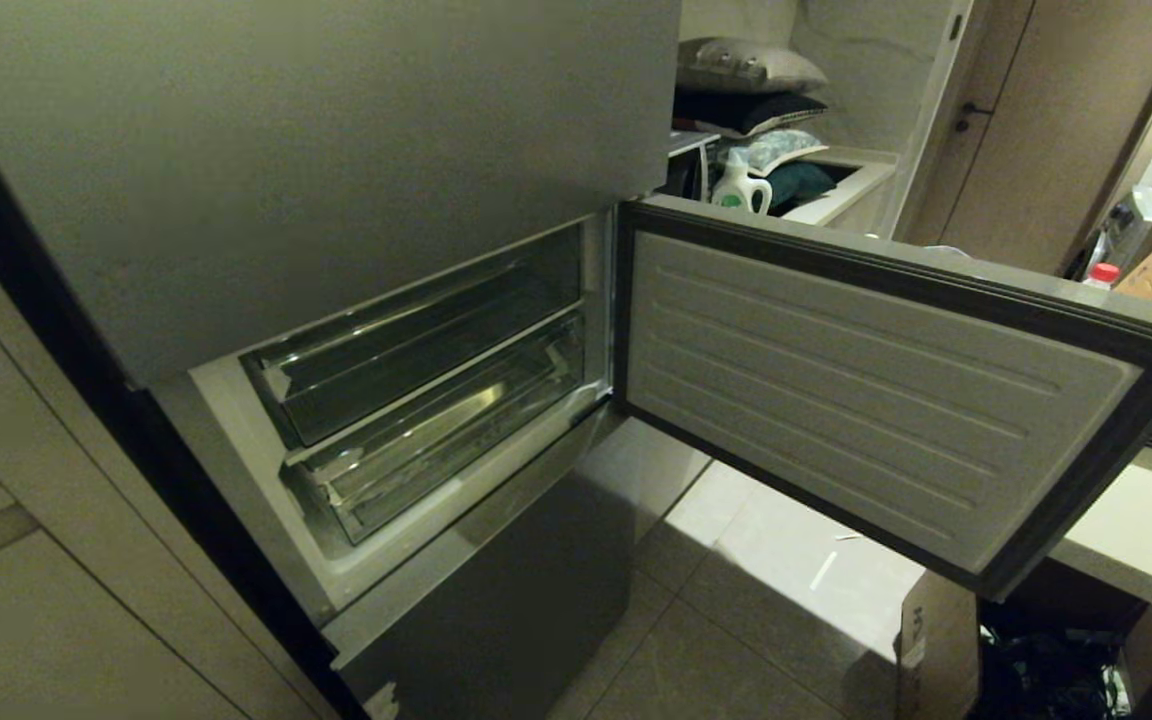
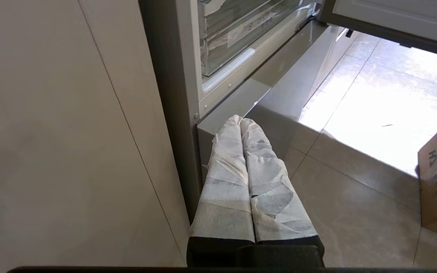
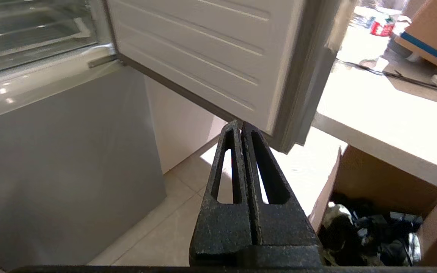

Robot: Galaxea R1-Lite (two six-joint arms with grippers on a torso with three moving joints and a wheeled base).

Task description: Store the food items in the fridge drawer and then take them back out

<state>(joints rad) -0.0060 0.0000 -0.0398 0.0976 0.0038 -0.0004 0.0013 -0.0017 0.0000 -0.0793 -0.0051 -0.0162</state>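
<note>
1. My left gripper hangs low beside the fridge's bottom corner, its paper-wrapped fingers pressed together and holding nothing.
2. My right gripper hangs just under the lower edge of the open fridge door, its black fingers closed flat against each other, empty.
3. A cardboard box with dark clutter inside stands on the tiled floor below the door.
4. Past the grippers, the fridge drawer sits pushed in at the bottom of the open compartment, its clear front lip facing me. It lies under a second clear compartment.
5. I see neither potato nor pepper in any view.
6. Farthest off, a white detergent bottle stands beneath stacked cushions.
</note>
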